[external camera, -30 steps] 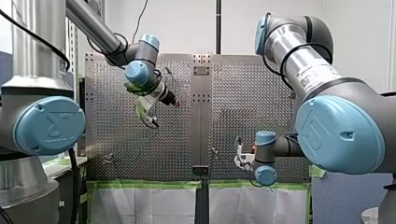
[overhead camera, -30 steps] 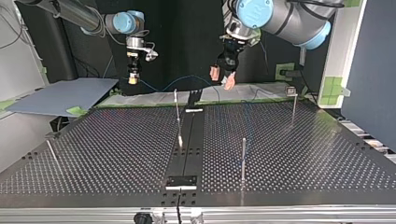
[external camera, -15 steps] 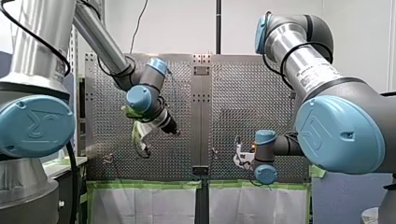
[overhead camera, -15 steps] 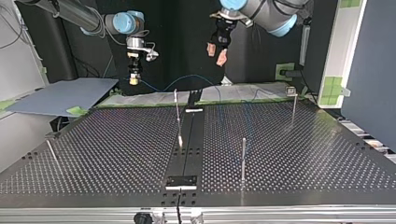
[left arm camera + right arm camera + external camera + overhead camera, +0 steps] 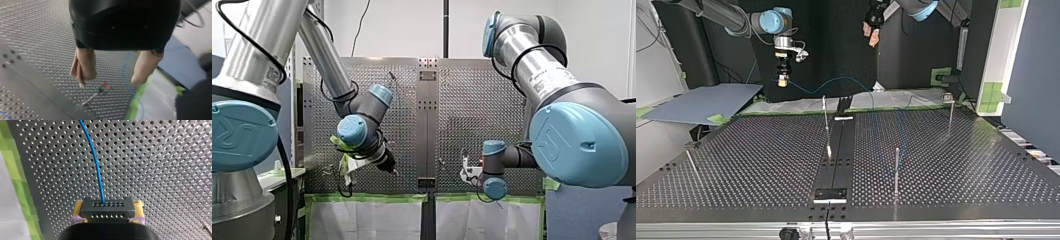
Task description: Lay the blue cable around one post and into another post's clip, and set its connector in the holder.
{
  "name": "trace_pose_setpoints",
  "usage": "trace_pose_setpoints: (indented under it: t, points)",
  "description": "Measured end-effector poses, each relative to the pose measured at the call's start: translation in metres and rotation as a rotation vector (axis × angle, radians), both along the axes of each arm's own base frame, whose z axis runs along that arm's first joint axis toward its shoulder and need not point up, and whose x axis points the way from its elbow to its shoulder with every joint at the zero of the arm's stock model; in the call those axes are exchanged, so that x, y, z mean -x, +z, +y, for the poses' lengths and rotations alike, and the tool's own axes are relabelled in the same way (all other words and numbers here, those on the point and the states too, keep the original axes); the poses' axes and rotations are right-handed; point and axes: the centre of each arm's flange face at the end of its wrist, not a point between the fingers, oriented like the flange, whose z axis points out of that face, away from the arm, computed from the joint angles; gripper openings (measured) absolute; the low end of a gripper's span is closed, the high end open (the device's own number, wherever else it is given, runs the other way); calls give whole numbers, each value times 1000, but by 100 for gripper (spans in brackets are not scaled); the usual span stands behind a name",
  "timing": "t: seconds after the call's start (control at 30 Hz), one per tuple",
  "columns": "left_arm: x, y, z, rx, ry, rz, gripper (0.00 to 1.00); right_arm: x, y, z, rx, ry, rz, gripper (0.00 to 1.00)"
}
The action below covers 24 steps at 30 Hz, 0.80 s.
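Observation:
In the right wrist view my right gripper [image 5: 108,218], with yellow pads, is shut on a dark grey connector [image 5: 107,207]. The blue cable [image 5: 96,157] runs from the connector out over the perforated table. The top view shows that gripper [image 5: 782,80] hanging beyond the table's far edge at the left, with the cable [image 5: 836,82] arching toward the middle. My left gripper [image 5: 872,32] is high at the back, open and holding nothing. Its beige fingers [image 5: 83,67] stand wide apart above the cable [image 5: 125,75] and a red-tipped post [image 5: 100,91].
Thin posts stand on the perforated table [image 5: 761,165]: one near the middle [image 5: 825,112], one nearer the camera [image 5: 896,167], one with a small square head at the right [image 5: 950,112], one leaning at the left [image 5: 691,162]. A black strip [image 5: 836,160] runs down the centre.
My left arm has lowered and moved further back past the table's far edge, rising in the top view and sinking in the front view. My right gripper has shifted only slightly, connector still gripped.

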Motion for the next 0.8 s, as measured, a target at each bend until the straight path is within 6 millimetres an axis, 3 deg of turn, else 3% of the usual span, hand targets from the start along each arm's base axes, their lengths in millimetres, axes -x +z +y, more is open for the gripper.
trace_pose_setpoints:
  t: [0.23, 0.5, 0.8]
  points:
    - [19, -23, -7, -95, -48, -39, 100, -9, 1, 15, -4, 24, 10, 12]
    - [19, -36, -49, -114, -152, -120, 100, -26, 32, 20, 20, 58, -1, 12]
    - [-4, -49, -82, -132, -175, -205, 100, -34, 68, 21, 37, 75, -12, 12]
